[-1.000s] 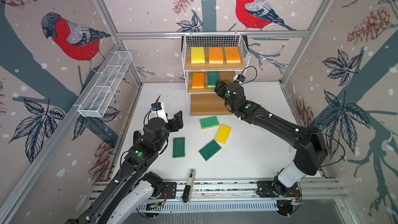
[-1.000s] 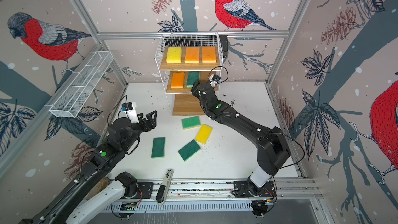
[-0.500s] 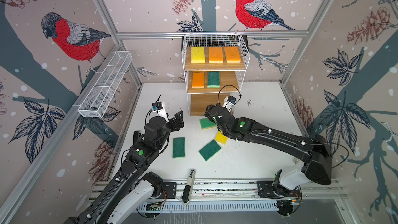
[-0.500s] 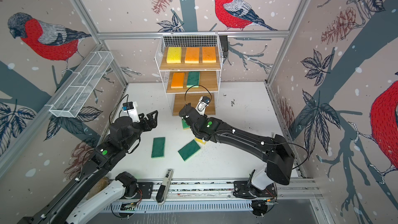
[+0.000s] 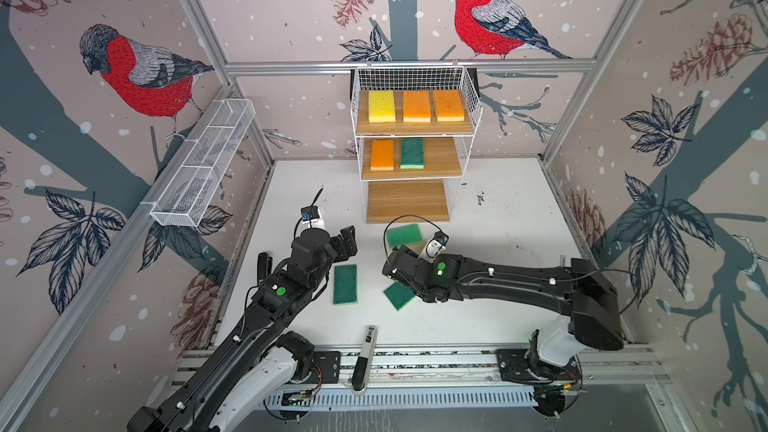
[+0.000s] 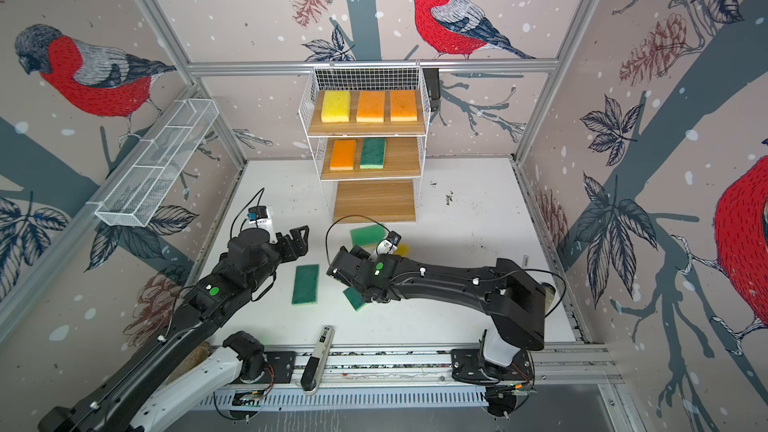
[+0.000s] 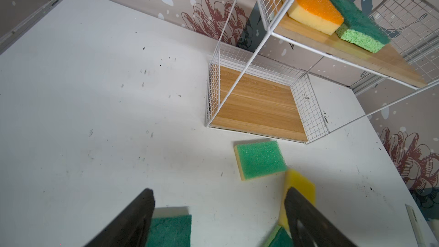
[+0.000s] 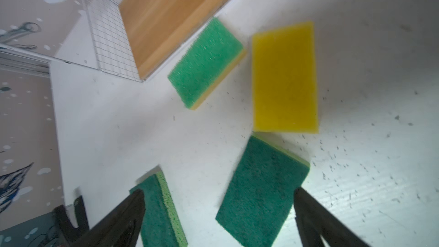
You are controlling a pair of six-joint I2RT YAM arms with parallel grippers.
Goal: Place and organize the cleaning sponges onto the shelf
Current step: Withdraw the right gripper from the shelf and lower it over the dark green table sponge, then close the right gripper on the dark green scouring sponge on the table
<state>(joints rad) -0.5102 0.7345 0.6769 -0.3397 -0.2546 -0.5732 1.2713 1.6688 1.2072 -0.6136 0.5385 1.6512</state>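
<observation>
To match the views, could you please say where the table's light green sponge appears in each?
In a top view: light green sponge in front of the bottom board.
In a top view: sponge likewise.
Left wrist: sponge between board and yellow sponge.
Right wrist: sponge beside board.
Shared landmark: bottom board.

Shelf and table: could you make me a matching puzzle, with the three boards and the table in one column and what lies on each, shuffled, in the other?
Column one:
1. top board
2. middle board
3. bottom board
4. table

Column two:
A. four sponges, three green and one yellow
B. no sponge at all
C. three sponges, one yellow and two orange
D. two sponges, one orange and one green

Pairs: 1-C, 2-D, 3-B, 4-A
</observation>
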